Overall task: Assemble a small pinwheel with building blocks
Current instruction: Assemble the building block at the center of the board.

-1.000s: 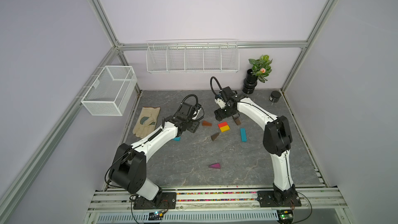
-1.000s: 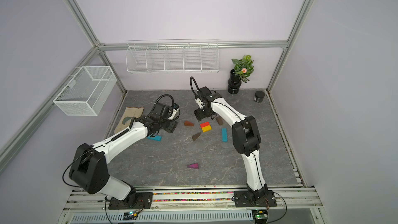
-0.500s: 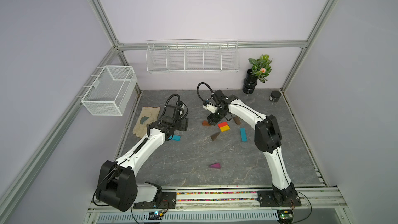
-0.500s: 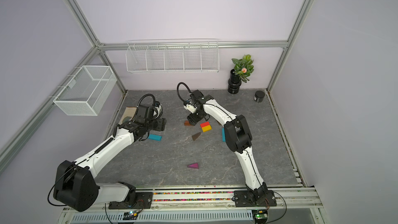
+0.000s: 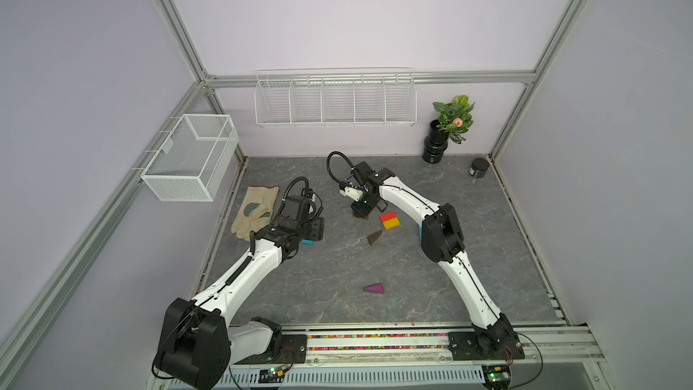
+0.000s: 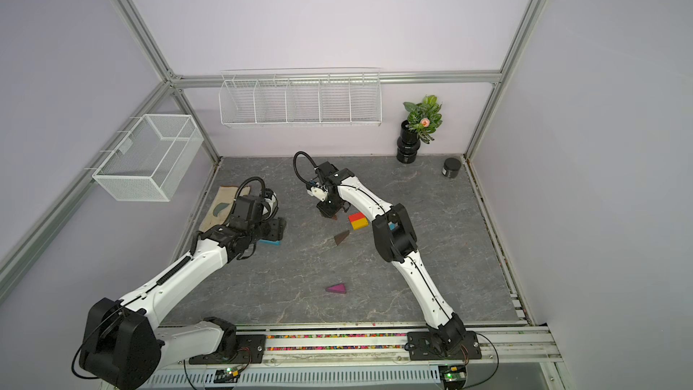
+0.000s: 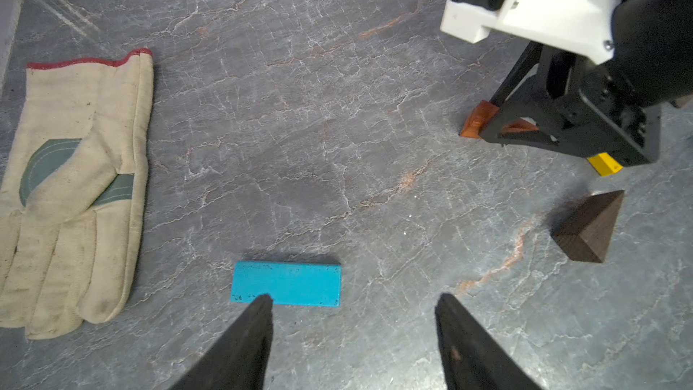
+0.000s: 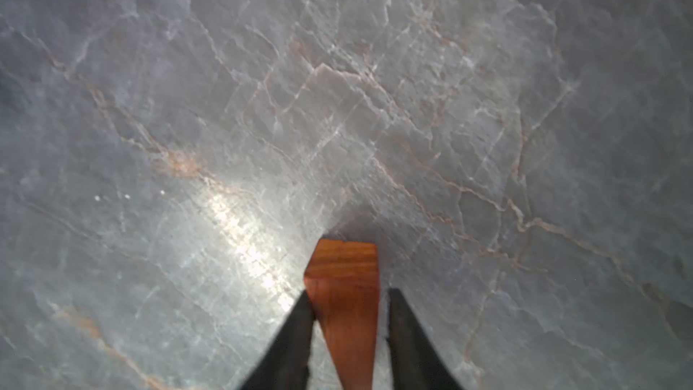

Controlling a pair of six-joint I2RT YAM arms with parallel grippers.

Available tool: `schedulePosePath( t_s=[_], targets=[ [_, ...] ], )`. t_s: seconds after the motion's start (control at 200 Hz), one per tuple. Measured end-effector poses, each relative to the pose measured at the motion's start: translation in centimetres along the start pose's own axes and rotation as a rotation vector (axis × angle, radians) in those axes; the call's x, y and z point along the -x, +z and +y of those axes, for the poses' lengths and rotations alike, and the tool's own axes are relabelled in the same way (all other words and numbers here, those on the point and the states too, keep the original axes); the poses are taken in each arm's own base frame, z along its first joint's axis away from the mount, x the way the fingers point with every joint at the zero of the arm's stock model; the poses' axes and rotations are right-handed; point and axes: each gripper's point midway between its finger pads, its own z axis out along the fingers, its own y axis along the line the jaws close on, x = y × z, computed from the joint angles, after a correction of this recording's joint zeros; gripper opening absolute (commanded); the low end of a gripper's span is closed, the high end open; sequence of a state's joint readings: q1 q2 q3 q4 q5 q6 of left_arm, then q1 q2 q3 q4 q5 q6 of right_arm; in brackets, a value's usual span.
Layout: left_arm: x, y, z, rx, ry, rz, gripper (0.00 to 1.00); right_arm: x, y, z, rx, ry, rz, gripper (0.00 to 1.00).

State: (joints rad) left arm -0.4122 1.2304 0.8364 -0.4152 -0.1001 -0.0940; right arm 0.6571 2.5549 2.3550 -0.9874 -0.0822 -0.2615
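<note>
Pinwheel centre: the red brick and yellow brick lie touching and form the red-and-yellow square; no wedge or bar touches it.
Reddish-brown wedge: low on the table, just beside the square on the side facing the glove, between the right gripper's fingers.
Right gripper: jaws drawn narrow around that wedge. One finger is against it and there is a thin dark gap at the other, so I cannot tell whether it is clamped.
Dark brown wedge: near the square on the robot's side, apart from it.
Purple wedge: well apart from the square, farther toward the robot.
Teal bar: well apart from the square, toward the glove.
Second teal bar: just past the square on the side away from the glove, mostly hidden by the right arm.
Left gripper: jaws apart, holding nothing, well above the table.
Black jar: well apart from the square, by the back corner.
</note>
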Motion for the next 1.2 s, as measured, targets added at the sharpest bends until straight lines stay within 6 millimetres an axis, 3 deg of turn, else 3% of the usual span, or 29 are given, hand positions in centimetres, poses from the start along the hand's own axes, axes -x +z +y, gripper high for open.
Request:
schedulePosePath(
  t_s=[0.395, 0.82, 1.204],
  targets=[
    [-0.7, 0.4, -0.1, -0.008, -0.004, 0.007, 0.71, -0.8, 0.3, -0.5, -0.022, -0.024, 0.022, 0.26],
    [-0.5, 0.4, -0.4, -0.022, -0.011, 0.002, 0.71, -2.5, 0.4, -3.1, -0.042, 0.022, 0.050, 0.25],
    [-0.4, 0.4, -0.5, -0.032, -0.022, -0.002, 0.71, -3.5, 0.1, -3.0, -0.039, 0.027, 0.062, 0.21]
  ],
)
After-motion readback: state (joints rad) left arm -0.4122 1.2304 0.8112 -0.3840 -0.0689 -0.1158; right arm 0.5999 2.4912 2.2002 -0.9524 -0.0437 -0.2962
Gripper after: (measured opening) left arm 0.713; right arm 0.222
